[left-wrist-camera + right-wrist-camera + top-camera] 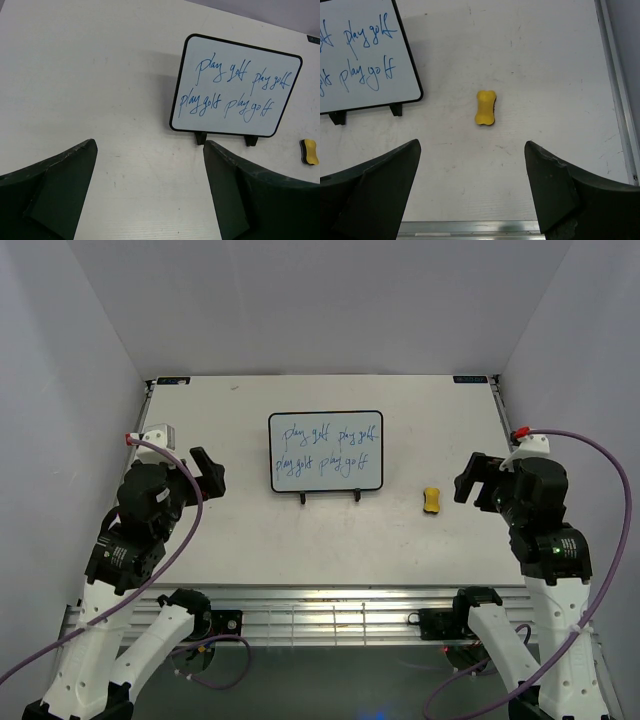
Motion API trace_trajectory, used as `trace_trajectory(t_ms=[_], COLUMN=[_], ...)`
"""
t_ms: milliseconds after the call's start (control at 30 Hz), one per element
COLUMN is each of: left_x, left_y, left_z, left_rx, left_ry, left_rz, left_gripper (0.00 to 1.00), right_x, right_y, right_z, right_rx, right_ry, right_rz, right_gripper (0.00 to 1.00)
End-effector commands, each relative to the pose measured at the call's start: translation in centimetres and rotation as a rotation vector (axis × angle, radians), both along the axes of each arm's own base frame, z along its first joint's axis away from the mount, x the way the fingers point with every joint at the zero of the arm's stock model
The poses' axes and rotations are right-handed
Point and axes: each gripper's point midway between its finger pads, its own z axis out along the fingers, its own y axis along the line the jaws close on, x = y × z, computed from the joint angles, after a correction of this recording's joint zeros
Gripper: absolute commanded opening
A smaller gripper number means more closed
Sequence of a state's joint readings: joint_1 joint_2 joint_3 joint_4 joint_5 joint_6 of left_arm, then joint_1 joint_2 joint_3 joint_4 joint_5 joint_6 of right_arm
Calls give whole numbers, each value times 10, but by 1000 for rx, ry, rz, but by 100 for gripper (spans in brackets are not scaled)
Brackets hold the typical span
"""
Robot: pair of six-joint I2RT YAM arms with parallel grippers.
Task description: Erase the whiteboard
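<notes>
Closest to each wrist camera, two dark fingers (60,190) spread wide apart, nothing between them. Both claws released, grasping nothing.

Seen from above: left claw (208,474) hanging over the left part of the surface (250,540), well apart from the whiteboard (326,451). On the other side, right claw (476,483) over the right part, near the eraser (432,501) but not touching it. Looping from each arm, a purple cable (190,515).

Standing upright about the middle of the surface, a little toward the far side: the whiteboard, white, with rounded corners and a thin black frame. Written on it in blue, in two rows, "play golf" four times. Under its lower edge, two small black feet (303,498) resting on the surface.

Lying flat to the right of the whiteboard and apart from it: the eraser, yellow, narrower at the waist.

From the left wrist view: left claw (150,144) facing the whiteboard (235,85), placed up and to the right in the picture, writing fully readable. At the right border, beyond the feet (200,137), the eraser (310,152), yellow with a dark layer along one side.

From the right wrist view: right claw (472,143) above bare surface, the eraser (485,107) just ahead, about midway between the two fingers (560,190). At upper left, right part of the whiteboard (365,55) with both feet (396,109) below it.
</notes>
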State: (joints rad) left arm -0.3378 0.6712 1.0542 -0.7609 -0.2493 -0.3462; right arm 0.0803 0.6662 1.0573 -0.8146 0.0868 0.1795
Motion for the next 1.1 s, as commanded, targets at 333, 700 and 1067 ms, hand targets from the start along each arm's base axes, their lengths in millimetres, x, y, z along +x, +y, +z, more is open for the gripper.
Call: trace_trajectory(t_ms=[333,700,1067], left_x=[49,185,224], left_y=[-80,-92,-127], left_z=[-10,-51,-122], left_rx=[-144,-325,-488], left_ry=[-27,-66,41], left_rz=[-304,-660,-955], left_gripper=[98,98,98], right_x=[19,2,-13], right_y=[45,79,91], right_z=[-7,-30,-35], right_rx=[150,243,262], right_ry=[-130,-59,-52], right_rz=[201,388,487], right_gripper=[90,90,90])
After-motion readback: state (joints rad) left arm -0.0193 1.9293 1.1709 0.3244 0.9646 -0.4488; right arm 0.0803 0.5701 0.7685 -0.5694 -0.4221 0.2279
